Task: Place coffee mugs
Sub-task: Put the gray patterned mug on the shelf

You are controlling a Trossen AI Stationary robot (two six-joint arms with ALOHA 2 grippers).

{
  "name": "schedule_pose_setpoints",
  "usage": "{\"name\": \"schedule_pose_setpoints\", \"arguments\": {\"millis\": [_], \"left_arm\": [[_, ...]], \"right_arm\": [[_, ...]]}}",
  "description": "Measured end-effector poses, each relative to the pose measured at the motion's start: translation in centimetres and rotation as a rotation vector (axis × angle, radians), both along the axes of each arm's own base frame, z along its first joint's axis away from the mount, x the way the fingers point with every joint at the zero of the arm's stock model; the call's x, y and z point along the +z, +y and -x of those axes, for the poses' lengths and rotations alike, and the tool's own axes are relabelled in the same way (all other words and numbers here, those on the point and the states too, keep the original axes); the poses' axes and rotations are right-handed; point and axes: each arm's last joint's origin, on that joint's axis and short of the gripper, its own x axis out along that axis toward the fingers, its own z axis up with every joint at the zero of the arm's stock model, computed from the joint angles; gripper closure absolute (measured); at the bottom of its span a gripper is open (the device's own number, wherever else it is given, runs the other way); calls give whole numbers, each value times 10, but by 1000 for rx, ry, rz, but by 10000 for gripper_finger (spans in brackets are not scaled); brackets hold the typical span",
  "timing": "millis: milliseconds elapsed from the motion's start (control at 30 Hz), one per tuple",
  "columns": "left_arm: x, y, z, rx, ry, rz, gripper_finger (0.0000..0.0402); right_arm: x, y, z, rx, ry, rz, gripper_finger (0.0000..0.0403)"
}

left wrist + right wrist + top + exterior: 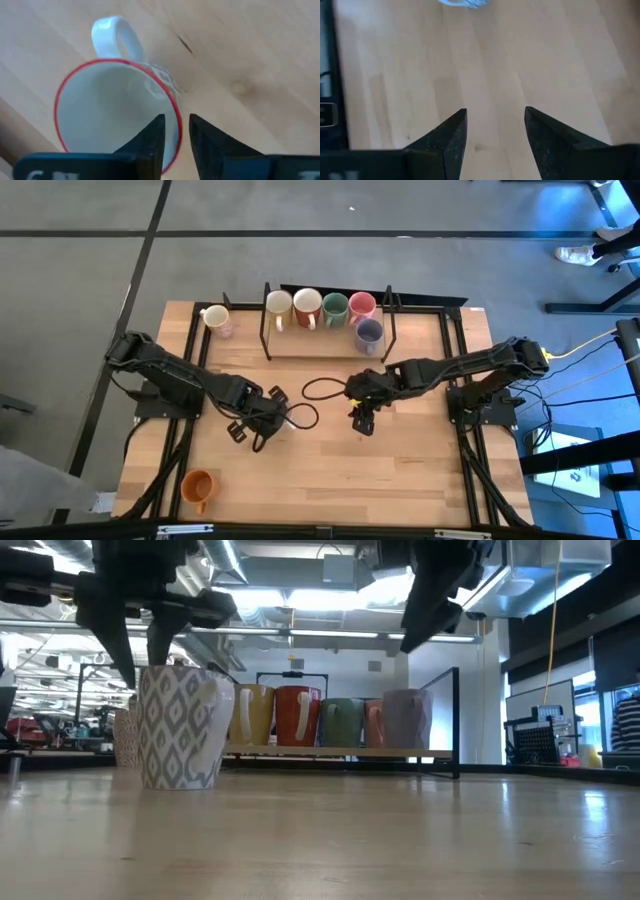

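Straddling the patterned mug's [115, 115] rim, left fingers [155, 137] stand parted.

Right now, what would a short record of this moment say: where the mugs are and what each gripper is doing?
rack: holds five mugs: cream mug, red mug, green mug, pink mug, purple-grey mug
loose mugs: pale mug beside the rack, on the left arm's side; orange mug near the table's front edge
patterned mug: upright mid-table
left gripper: at the patterned mug's rim
right gripper: open over bare wood, holding nothing
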Motion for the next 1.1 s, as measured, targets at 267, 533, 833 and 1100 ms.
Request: {"name": "schedule_pose_setpoints", "arguments": {"millis": [267, 533, 833, 1100], "left_arm": [[10, -5, 2, 202, -4, 17, 298], [53, -13, 6, 380, -43, 72, 296], [93, -5, 74, 668, -287, 141, 299], [93, 16, 133, 791, -514, 326, 299]], "right_arm": [[7, 15, -7, 49, -130, 9, 217], [18, 16, -19, -4, -287, -42, 217], [22, 35, -45, -100, -328, 9, 217], [28, 33, -102, -163, -169, 58, 217]]}}
